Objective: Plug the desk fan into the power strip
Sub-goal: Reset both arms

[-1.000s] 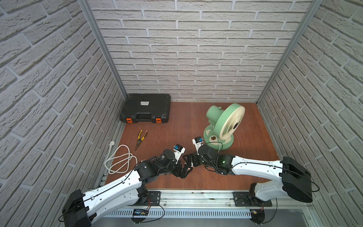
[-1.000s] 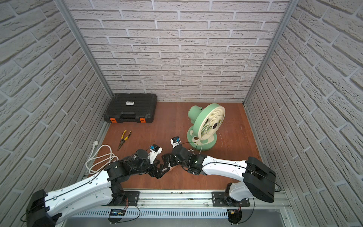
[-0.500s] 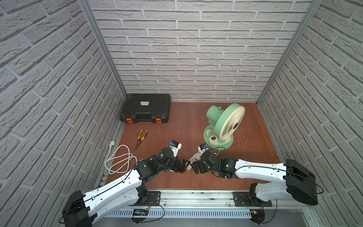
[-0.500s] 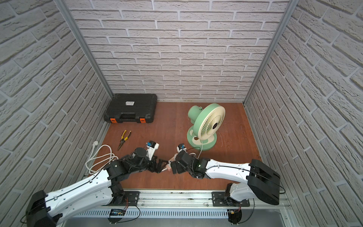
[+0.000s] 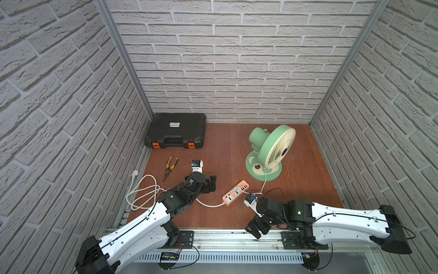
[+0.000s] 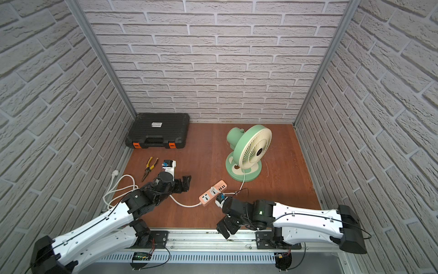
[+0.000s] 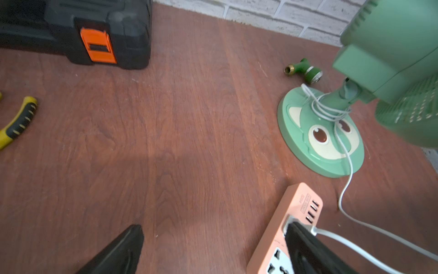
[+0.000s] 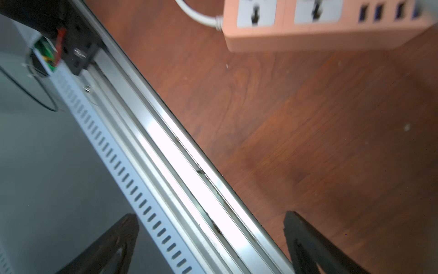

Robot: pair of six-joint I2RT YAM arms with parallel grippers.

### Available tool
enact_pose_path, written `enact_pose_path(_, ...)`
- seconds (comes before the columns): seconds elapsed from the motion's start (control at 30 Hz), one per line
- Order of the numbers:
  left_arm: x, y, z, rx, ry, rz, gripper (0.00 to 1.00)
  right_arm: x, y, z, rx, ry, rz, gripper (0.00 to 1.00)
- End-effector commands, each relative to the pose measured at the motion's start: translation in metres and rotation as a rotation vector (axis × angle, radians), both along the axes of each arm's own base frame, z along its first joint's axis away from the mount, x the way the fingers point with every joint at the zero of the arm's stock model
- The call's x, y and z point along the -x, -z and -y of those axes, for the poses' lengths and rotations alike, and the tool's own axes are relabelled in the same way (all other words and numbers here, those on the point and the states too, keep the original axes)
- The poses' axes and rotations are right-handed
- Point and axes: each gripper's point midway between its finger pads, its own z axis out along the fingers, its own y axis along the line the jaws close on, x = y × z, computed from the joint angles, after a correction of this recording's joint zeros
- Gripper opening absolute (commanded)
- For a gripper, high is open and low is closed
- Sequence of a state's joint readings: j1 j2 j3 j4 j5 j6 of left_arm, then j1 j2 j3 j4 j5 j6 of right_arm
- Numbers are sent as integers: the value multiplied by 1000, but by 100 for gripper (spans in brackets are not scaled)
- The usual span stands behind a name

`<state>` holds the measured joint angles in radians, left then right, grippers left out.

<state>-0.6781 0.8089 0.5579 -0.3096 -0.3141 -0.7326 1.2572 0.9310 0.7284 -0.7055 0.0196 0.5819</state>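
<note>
Peach-orange plastic power strip lies on the wooden worktop between my arms; the mint-green round desk fan stands just behind, its thin white cord seemingly plugged in; hence left gripper and right gripper hang apart, empty.

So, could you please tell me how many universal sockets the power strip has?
2 sockets on the strip: one beside its cable, the other between that and the USB ports. None looks hidden.
</note>
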Motion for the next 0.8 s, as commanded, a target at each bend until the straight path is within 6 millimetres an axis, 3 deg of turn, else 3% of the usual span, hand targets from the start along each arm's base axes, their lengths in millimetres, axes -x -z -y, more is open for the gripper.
enact_pose_path(0.0, -4, -32, -12, -43, -30, 77, 98, -13, -47, 20, -17, -1, 160, 100)
enact_pose_path(0.1, -7, -57, -22, -94, -48, 130, 98, -48, -96, 48, -61, 166, 373, 100)
enact_pose_path(0.2, -11, -90, -34, -188, -71, 196, 98, -89, -144, 97, -45, 464, 627, 100)
enact_pose_path(0.3, -21, -125, -59, -307, -185, 287, 98, -113, -181, 147, 41, 738, 884, 99)
enact_pose_path(0.37, -30, -142, -77, -405, -272, 348, 98, -124, -194, 176, 131, 914, 988, 99)
enact_pose_path(0.43, -43, -147, -92, -461, -333, 385, 98, -143, -186, 197, 218, 1046, 966, 99)
enact_pose_path(0.53, -62, -129, -131, -496, -482, 374, 98, -163, -160, 256, 277, 1353, 901, 98)
enact_pose_path(0.6, -72, -101, -158, -536, -533, 331, 99, -166, -136, 299, 321, 1556, 902, 99)
enact_pose_path(0.67, -73, -67, -192, -584, -617, 266, 98, -168, -106, 326, 418, 1647, 898, 99)
enact_pose_path(0.77, -82, -43, -204, -602, -593, 247, 98, -168, -75, 348, 525, 1720, 839, 99)
